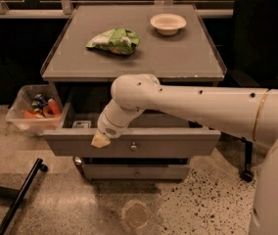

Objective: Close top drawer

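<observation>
The top drawer (178,145) is a wide, shallow grey drawer pulled out from under the grey table. Its flat front panel has a small metal knob (133,145) in the middle. My white arm reaches in from the right and bends down over the drawer. The gripper (101,140) is at the arm's tip, a pale end resting against the top edge of the drawer front, left of the knob. A white label (81,124) lies inside the drawer at its left end.
A slimmer grey drawer front (136,172) sits below. On the tabletop (178,58) are a green snack bag (114,40) and a white bowl (168,23). A clear bin of cans (34,110) stands left. A black chair (261,38) is right; a black bar (19,199) lies on the floor.
</observation>
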Action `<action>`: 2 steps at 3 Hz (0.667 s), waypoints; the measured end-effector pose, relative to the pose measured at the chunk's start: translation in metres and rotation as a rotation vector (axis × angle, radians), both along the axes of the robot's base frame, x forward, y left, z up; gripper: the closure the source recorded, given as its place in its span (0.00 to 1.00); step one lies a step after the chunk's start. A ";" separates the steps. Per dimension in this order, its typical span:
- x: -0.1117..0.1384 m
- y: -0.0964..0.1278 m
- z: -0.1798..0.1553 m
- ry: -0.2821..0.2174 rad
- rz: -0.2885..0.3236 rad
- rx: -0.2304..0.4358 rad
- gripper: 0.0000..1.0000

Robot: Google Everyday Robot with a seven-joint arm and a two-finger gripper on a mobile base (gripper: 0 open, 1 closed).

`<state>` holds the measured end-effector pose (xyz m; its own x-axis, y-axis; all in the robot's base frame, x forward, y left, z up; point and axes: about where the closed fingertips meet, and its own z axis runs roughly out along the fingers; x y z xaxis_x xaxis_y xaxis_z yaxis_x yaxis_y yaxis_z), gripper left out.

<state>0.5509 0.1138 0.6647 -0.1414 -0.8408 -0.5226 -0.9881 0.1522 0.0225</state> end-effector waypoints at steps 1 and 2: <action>0.013 -0.005 -0.006 -0.011 -0.012 -0.024 0.58; 0.031 -0.021 -0.013 -0.019 -0.047 -0.062 0.35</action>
<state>0.5820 0.0927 0.6514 -0.1718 -0.8642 -0.4729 -0.9801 0.1986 -0.0069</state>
